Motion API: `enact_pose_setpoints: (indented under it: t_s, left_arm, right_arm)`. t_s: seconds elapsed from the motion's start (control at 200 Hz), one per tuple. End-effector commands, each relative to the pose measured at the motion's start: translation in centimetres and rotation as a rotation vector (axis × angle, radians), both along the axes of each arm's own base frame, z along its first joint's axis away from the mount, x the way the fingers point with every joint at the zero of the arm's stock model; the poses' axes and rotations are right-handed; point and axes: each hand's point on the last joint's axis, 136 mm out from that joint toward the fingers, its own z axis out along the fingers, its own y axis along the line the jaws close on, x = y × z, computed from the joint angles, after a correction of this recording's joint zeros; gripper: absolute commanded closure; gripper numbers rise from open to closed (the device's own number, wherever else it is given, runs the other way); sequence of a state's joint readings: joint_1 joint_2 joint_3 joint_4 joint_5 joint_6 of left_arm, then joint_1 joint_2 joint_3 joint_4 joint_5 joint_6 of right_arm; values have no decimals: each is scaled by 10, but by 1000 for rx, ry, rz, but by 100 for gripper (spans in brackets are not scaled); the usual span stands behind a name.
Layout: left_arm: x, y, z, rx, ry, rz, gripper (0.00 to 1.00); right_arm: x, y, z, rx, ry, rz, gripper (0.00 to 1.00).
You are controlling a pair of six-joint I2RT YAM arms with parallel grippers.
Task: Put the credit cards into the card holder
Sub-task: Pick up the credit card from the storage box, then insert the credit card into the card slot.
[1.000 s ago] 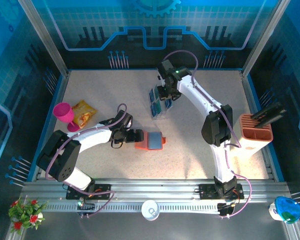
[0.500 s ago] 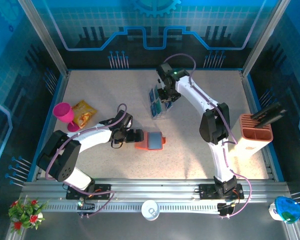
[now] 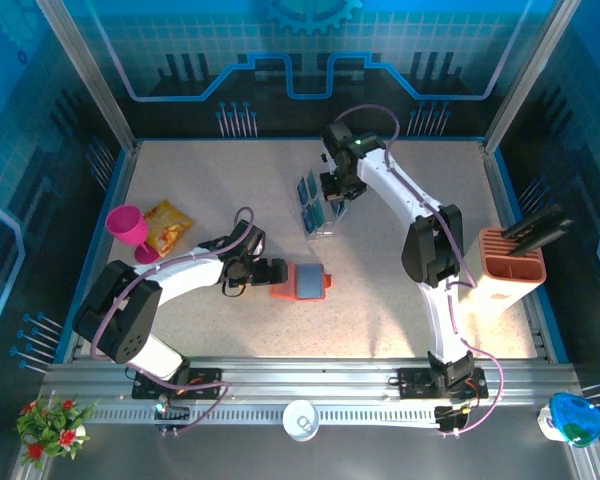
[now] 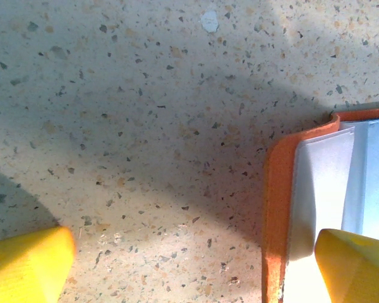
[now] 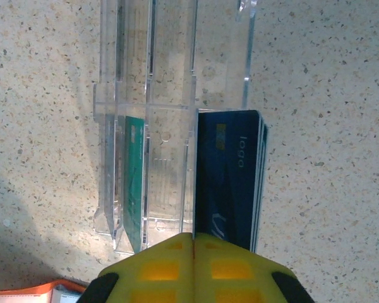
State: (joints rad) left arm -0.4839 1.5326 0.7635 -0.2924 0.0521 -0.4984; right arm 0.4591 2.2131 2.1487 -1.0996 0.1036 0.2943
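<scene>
Speckled table (image 3: pixel 380 290) inside blue walls, both arms reaching in
The left gripper (image 3: pixel 265 272) is spread wide at the open orange card holder (image 3: pixel 302 282), one fingertip (image 4: pixel 357 262) over its grey-blue pocket. The right gripper (image 5: pixel 194 246) has its fingers pressed together at the clear rack (image 5: pixel 170 76), where the credit cards (image 5: pixel 230 183) stand in slots, dark blue beside teal; whether it nips one, I cannot tell

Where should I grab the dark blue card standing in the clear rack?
Probably pinch the dark blue card across its two faces at its exposed edge, coming from above: it stands on edge in the end slot of the clear rack.
</scene>
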Motion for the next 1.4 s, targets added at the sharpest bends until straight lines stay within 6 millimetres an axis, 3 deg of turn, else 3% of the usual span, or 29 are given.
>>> enact_pose_setpoints:
  t_s: [0.0, 0.4, 0.7, 1.046, 1.166, 1.231, 1.396]
  left_arm:
    - [-3, -1, -5, 0, 11, -1, 1]
    - [-3, -2, -1, -5, 6, -2, 1]
    - [-3, -2, 1, -5, 0, -10, 1]
    - [-4, 11, 3, 68, 3, 4, 1]
    - [-9, 15, 3, 85, 22, 6, 1]
    - [-10, 17, 4, 95, 21, 8, 1]
    - [-12, 23, 5, 126, 26, 9, 1]
  right_arm:
    - [1, 2, 24, 63, -29, -4, 100]
    - [-12, 14, 87, 298, -124, -41, 100]
    - [-43, 18, 100, 548, -159, -106, 100]
    - [-101, 21, 63, 829, -157, -204, 100]
    - [-120, 15, 44, 849, -125, -266, 100]
    - [-135, 12, 24, 848, -78, -313, 100]
    - [-155, 11, 8, 899, 6, -400, 100]
